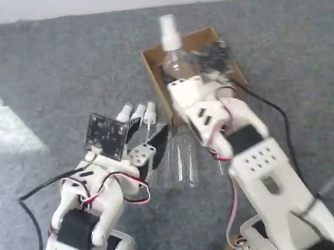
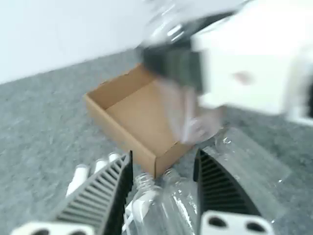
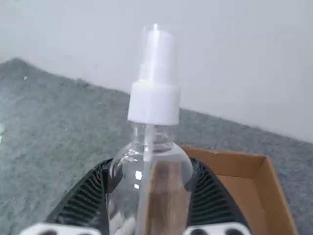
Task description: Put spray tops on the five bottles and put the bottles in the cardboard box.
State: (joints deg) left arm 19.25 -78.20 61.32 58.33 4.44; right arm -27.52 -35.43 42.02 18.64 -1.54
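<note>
High view: a brown, rectangular cardboard box (image 1: 208, 34) stands open on the grey, felt-like carpet (image 1: 40, 67). The right gripper (image 1: 177, 74) is clamped around a clear plastic bottle (image 1: 176, 59) capped with a white spray top (image 1: 169, 31), held upright over the box's left part. The left gripper (image 1: 147, 133) sits just beside three loose spray tops (image 1: 136, 111), and the uncapped bottles (image 1: 180, 159), clear and smooth, lie side by side on the carpet between the two arms

Left wrist view: the black ribbed fingers (image 2: 105, 196) are spread wide and grip nothing. The open necks of the uncapped bottles show in the gap between them, with the box beyond

Right wrist view: ribbed black fingers (image 3: 90, 193) press on both sides of the round-shouldered bottle. Its spray top rises above them, a thin tube runs down inside, and a corner of the box lies behind
</note>
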